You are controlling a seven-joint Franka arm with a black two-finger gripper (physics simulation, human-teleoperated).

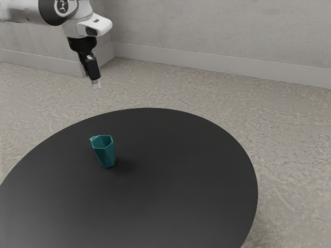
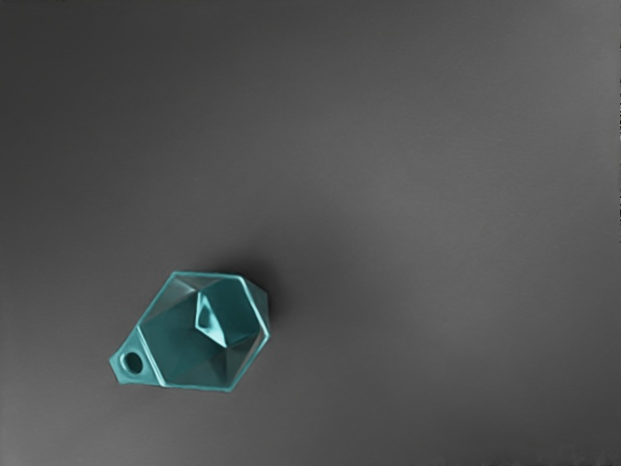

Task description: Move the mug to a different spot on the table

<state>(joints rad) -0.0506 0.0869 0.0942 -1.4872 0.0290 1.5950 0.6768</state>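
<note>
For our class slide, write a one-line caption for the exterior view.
End effector hangs well above an upright teal mug on a round black table.

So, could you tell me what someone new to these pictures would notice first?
The teal faceted mug stands upright on the round black table, toward the exterior view's left, and is the one spot of colour. The gripper hangs high above the table, well apart from the mug. From the wrist view the mug's open mouth and small ring handle show from above.
</note>
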